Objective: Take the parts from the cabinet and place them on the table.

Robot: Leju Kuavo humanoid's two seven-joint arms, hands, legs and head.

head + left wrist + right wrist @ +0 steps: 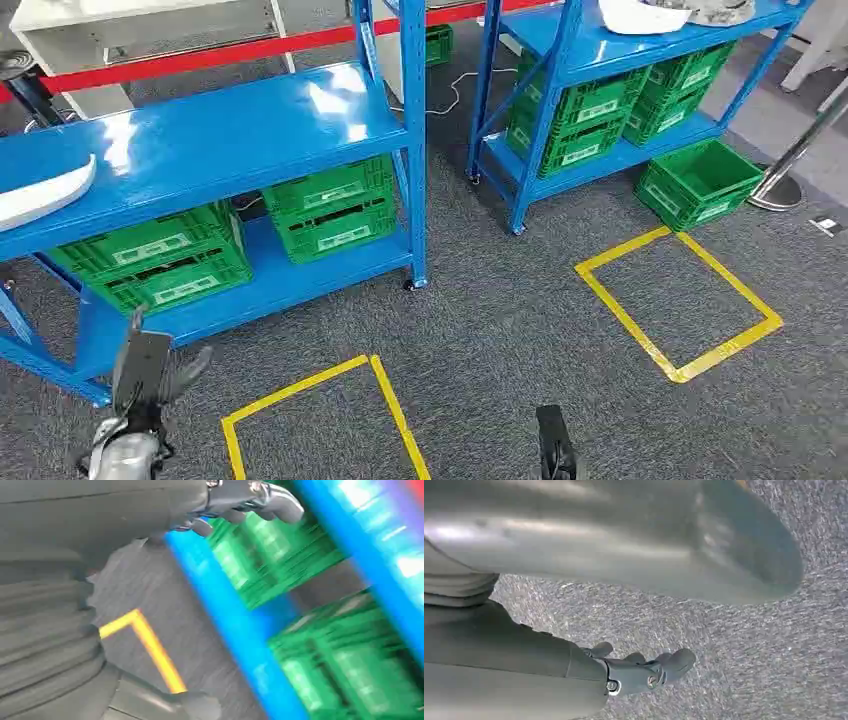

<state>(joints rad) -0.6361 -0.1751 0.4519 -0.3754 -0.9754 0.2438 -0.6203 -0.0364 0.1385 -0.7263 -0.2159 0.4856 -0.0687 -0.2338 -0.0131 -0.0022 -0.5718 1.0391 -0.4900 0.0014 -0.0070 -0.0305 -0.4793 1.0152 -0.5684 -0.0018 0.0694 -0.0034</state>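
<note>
Head view: 2 blue racks stand on grey carpet. On the top shelf of the near rack (210, 140), at its left end, lies a white curved part (45, 192). Under that shelf, on the lower one, sit 2 stacks of green crates (155, 258), side by side. The far rack (560, 60) carries another white part (640, 15) on its top shelf, with more green crates stacked on the shelf below it. A single green crate (698, 182) rests on the floor just beside that rack. 2 squares of yellow tape (675, 300) mark the carpet in front of the racks. The left hand (150, 375) hangs low in front of the near rack, fingers slightly apart and holding nothing. A dark tip of the right hand (555, 445) shows at the bottom edge

Left wrist view: blurred. The left hand's fingers (260, 497) are loosely curled and separated, with nothing between them, in front of a blue shelf edge (235, 625) and green crates. A corner of yellow tape lies on the carpet

Right wrist view: the right hand's fingers (649, 667) are curled in loosely above grey carpet (749, 655), with nothing in them
</note>
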